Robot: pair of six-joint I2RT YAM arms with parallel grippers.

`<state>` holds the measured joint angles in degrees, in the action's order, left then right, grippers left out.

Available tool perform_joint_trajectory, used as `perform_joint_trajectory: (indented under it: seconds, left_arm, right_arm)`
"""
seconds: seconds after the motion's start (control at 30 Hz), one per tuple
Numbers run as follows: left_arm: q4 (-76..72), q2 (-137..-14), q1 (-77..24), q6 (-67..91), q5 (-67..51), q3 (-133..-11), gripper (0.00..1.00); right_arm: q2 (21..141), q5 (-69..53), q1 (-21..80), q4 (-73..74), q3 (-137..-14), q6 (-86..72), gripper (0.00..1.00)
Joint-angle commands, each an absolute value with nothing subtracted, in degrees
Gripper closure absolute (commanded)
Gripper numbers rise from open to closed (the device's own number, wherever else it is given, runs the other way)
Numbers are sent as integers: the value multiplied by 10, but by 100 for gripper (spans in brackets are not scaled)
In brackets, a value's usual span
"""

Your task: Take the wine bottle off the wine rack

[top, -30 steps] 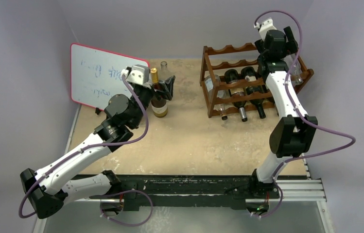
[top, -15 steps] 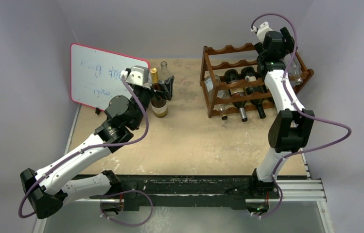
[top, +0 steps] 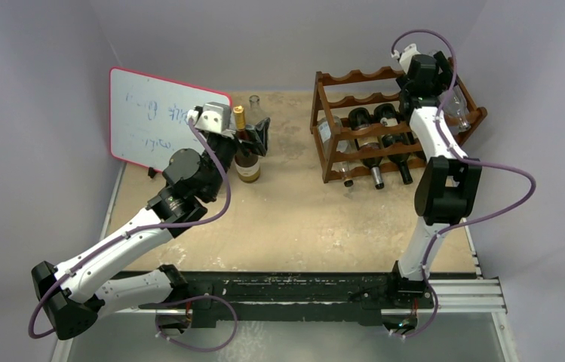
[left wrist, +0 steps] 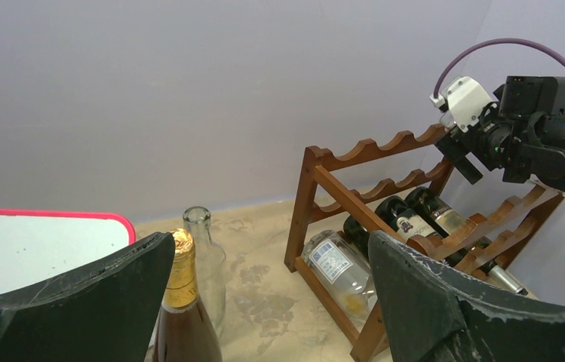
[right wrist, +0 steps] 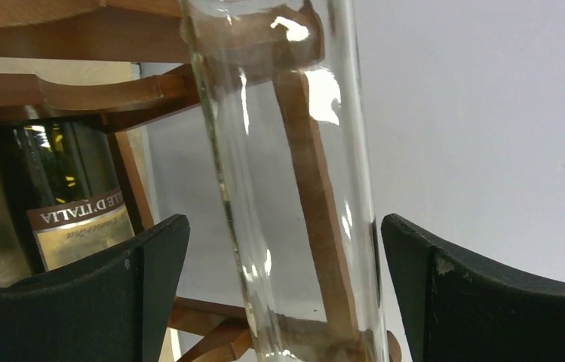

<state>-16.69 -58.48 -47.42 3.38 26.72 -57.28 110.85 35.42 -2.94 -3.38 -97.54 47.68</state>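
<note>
- A robot's right gripper (right wrist: 285,220) reaches into the far right end of the wine rack (top: 354,75), its jaws spread wide on either side of a clear wine bottle (right wrist: 264,113).
- The glass fills most of the gap between the two fingers. The right finger sits just beside the bottle, and the wrist view does not show whether it touches.
- The clear wine bottle lies in the rack against the wooden rails and is not yet lifted. The grasp looks lined up but not made.
- Across the table (top: 302,219), the left gripper (left wrist: 270,238) hangs wide open over an amber bottle (left wrist: 182,302) with a gold foil cap, which stands just beside its left finger.
- A second clear bottle (left wrist: 205,256) stands upright close behind the amber one, near the red-edged whiteboard (top: 143,121). Both are on the table, well apart from the rack.
- The rack also holds a labelled clear bottle (left wrist: 336,264) at its near left end and three dark bottles (top: 364,134) in the middle.
- For the bottle now between the jaws, the work appears barely begun: closing the fingers, drawing it free of the rails and setting it down all remain.
</note>
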Motion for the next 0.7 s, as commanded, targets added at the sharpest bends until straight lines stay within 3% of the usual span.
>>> perform_joint_trajectory:
  seconds: [0.0,0.67]
  left_arm:
    - [-200,-572,-479,31,273,-572,0]
    - [-201,-573,-479,21,285,-570,0]
  right_arm:
    - [1097,372,-39,-73,-1003,475,0]
    - [1143,374,-43,-70,-1045,455,26]
